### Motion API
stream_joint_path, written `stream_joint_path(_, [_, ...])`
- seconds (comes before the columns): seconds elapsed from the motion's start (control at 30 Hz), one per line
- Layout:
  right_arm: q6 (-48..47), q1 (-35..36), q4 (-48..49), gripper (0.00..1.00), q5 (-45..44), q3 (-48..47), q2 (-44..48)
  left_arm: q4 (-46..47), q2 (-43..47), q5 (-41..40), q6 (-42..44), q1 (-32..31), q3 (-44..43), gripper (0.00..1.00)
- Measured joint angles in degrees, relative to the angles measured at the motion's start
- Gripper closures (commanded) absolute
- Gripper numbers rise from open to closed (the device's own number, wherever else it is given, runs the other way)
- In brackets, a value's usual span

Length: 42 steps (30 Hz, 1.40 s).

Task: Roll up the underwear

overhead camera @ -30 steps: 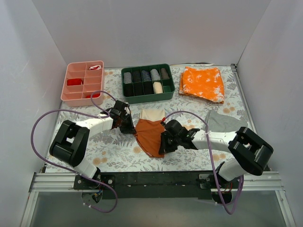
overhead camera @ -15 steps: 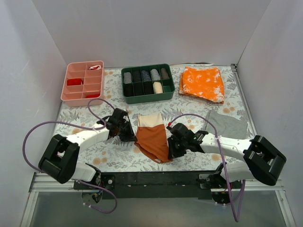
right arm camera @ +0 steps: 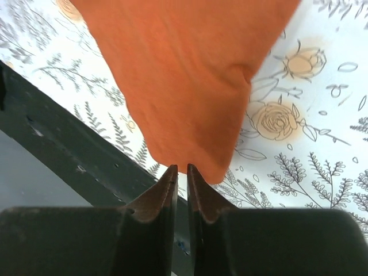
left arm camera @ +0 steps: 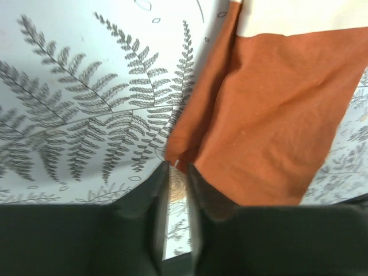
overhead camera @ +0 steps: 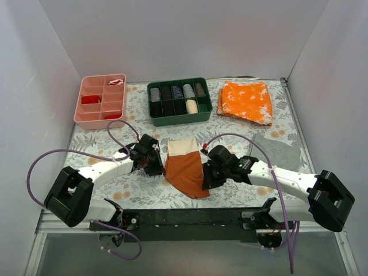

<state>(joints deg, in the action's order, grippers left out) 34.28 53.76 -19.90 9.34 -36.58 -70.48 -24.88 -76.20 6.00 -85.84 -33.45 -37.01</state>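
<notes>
At the near middle of the table [overhead camera: 144,194], the underwear [overhead camera: 184,172] stretches rust side up between my left gripper [left arm camera: 177,170] and right gripper [right arm camera: 179,170], the left opening at one edge, the right pinched narrow on the opposite edge, seemingly spreading it flat for rolling.

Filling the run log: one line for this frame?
phase: pre-roll | left gripper: jaws opening at underwear left edge | right gripper: jaws pinching right edge | underwear: unrolled, rust face up
</notes>
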Motion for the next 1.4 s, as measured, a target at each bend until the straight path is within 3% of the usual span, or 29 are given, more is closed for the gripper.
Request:
stream_joint_path(0.1, [-0.02,0.00,0.33,0.80,-0.74,-1.29,0.22,-2.16,-0.28,-2.64,1.01,0.00,-2.78,0.60])
stream_joint_path(0.23, [-0.04,0.00,0.74,0.80,-1.49,-2.62,-0.90,-3.52,-1.97,-5.42,2.03,0.02,-7.61,0.43])
stream_joint_path(0.3, [-0.02,0.00,1.20,0.80,-1.88,-2.75,-1.73,-3.63,-2.62,-5.90,2.67,0.57,-9.55,0.43])
stream_joint_path(0.6, [0.35,0.00,5.05,0.82,-1.40,-2.75,-6.10,1.99,-15.30,-1.20,8.33,10.34,-22.69,0.62])
stream_joint_path(0.8, [1.11,0.00,6.82,0.82,-1.16,-2.75,-6.75,4.33,-22.64,2.69,10.40,11.82,-24.11,0.65])
stream_joint_path(1.1, [1.66,0.00,8.11,0.83,-0.07,-2.75,-9.57,7.23,-23.23,6.71,11.54,11.74,-23.41,0.73])
stream_joint_path(1.4, [1.81,0.00,8.17,0.83,0.26,-2.75,-10.25,7.80,-24.04,7.54,11.98,11.74,-22.93,0.75])
